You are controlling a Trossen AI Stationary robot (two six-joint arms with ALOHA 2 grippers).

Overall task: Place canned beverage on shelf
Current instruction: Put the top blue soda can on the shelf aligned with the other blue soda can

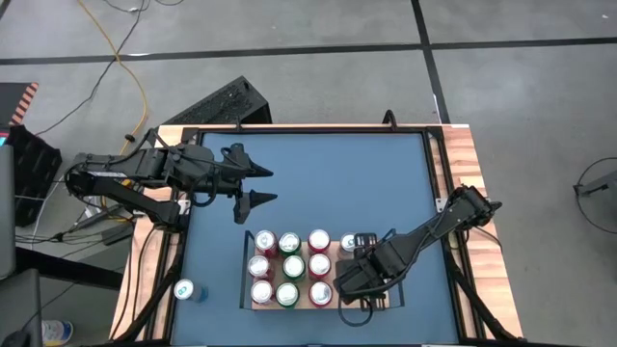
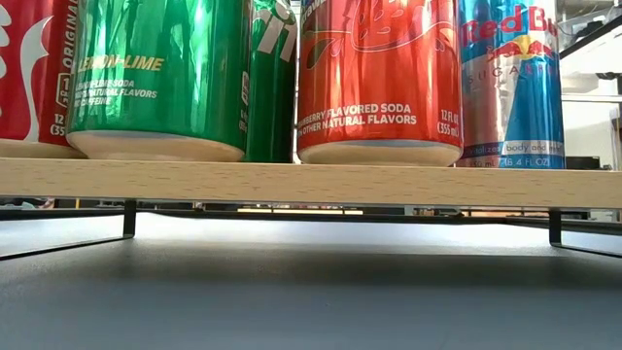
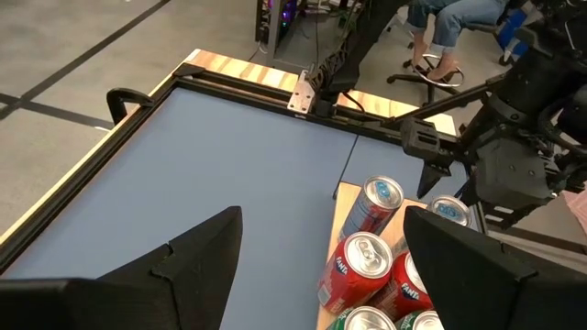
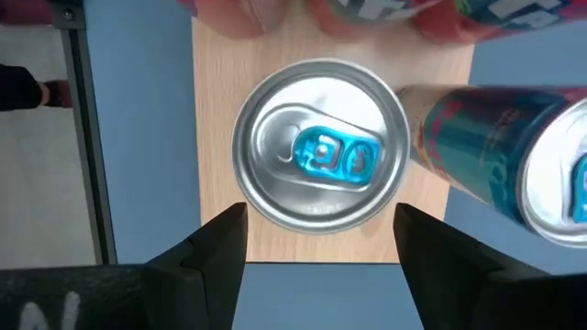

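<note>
My right pincer [image 4: 321, 240] hangs open above a blue-tabbed can [image 4: 319, 154] standing on the shelf [image 4: 215, 119], gripping nothing; left pincer [image 1: 262, 186] open, empty.

Shelf [image 1: 295, 306]: light wood w/ black rails. On it red cans [image 1: 265, 243], green cans [image 1: 293, 267], silver-top blue-tab can [image 4: 319, 154]. Beside shelf: blue tabletop [image 1: 318, 183].

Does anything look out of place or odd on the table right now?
One can with a blue tab stands alone on the blue tabletop near the front-left corner, apart from the shelf where the others stand in rows. On the shelf all look upright, nothing spilled. The right gripper hangs over a blue-tabbed can there, fingers apart.
</note>
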